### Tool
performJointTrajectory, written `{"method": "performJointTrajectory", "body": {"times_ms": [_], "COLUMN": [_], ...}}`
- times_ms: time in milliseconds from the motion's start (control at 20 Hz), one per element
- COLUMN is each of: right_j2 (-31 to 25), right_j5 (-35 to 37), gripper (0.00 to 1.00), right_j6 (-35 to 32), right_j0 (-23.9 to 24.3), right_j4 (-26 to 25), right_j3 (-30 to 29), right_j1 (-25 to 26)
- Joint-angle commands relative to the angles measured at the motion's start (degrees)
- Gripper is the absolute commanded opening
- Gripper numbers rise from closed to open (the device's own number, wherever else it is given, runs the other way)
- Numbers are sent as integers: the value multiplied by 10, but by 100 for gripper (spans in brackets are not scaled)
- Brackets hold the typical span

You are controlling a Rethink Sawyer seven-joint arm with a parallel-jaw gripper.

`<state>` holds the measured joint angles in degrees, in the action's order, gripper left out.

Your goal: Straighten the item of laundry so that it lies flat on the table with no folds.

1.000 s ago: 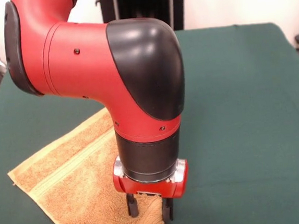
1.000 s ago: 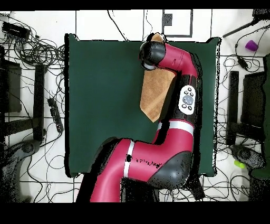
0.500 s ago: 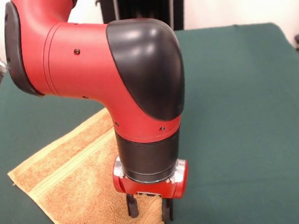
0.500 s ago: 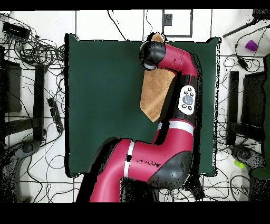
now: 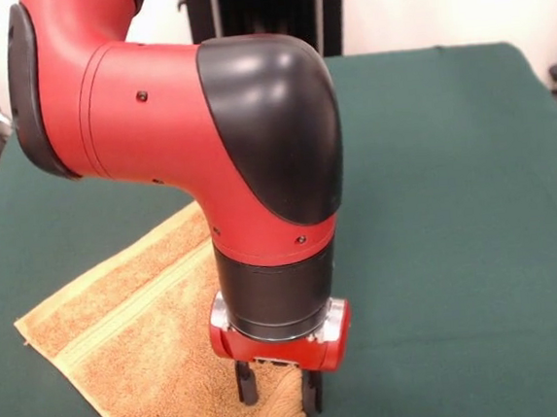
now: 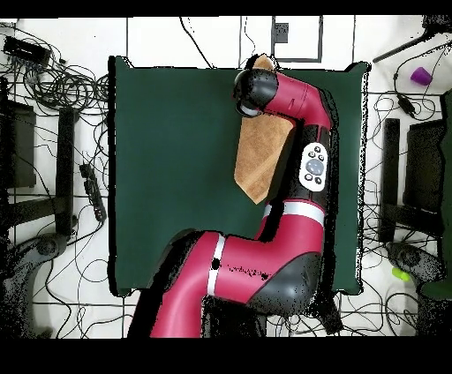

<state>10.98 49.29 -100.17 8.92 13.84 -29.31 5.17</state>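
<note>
The orange-yellow towel (image 5: 138,328) lies on the dark green table (image 5: 454,203) at the near left, a woven band running diagonally across it. My gripper (image 5: 279,388) points straight down over the towel's right edge near the front of the table. Its two black fingers stand apart, open, with towel cloth showing between them. From overhead the towel (image 6: 259,154) is a narrow strip tapering to a point toward the robot and reaching the far edge of the table (image 6: 177,159). The arm's wrist (image 6: 254,91) hides the gripper there.
The red and black arm (image 5: 203,127) fills the upper left of the front view and hides part of the towel. Cables and equipment (image 6: 53,79) ring the table on the floor. A purple object (image 6: 420,76) sits off the table.
</note>
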Motion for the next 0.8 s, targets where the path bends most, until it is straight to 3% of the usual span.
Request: {"method": "performJointTrajectory", "body": {"times_ms": [50,150,200,800], "right_j2": [-34,-33,-31,-22], "right_j5": [-34,16,24,18], "gripper": [100,100,0,0], "right_j6": [-194,-191,-189,-203], "right_j0": [6,7,7,1], "right_j4": [23,30,34,31], "right_j3": [-67,-53,-49,-49], "right_j1": [46,54,56,57]}}
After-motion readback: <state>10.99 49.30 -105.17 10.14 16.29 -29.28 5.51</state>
